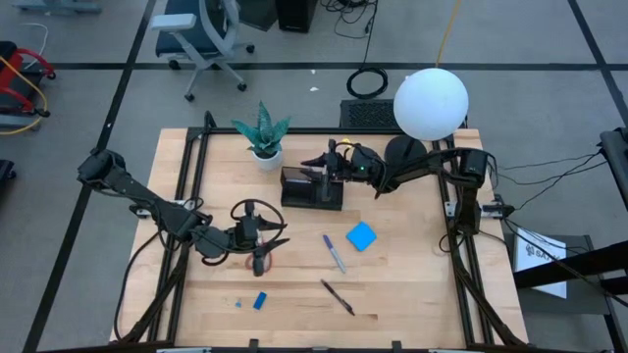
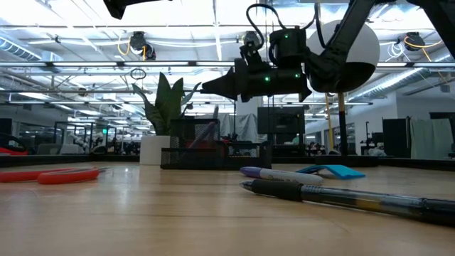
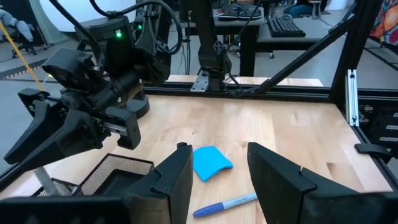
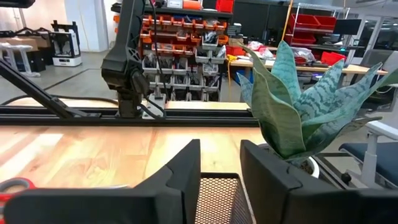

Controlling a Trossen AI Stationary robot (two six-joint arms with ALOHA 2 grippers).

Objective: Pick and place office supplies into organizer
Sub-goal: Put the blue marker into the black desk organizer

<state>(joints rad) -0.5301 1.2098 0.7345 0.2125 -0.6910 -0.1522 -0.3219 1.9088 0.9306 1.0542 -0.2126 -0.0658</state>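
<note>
On the wooden table (image 1: 412,284), the right end effector (image 1: 316,160) hovers open-fingered over the organizer (image 1: 312,188).

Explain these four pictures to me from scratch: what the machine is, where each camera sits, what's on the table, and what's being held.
It is a robot with two dark arms at a wooden table, each ending in a two-finger gripper. One picture looks straight down, one looks level across the tabletop, and two come from cameras on the wrists.

From above, the left gripper hangs near the red scissors; its fingers stand apart with nothing between them. The right gripper hovers over the black organizer, its fingers also apart and empty.

Loose on the table: a purple pen, a black pen, a blue notepad and a small blue block. A potted plant and a white globe lamp stand at the back.
</note>
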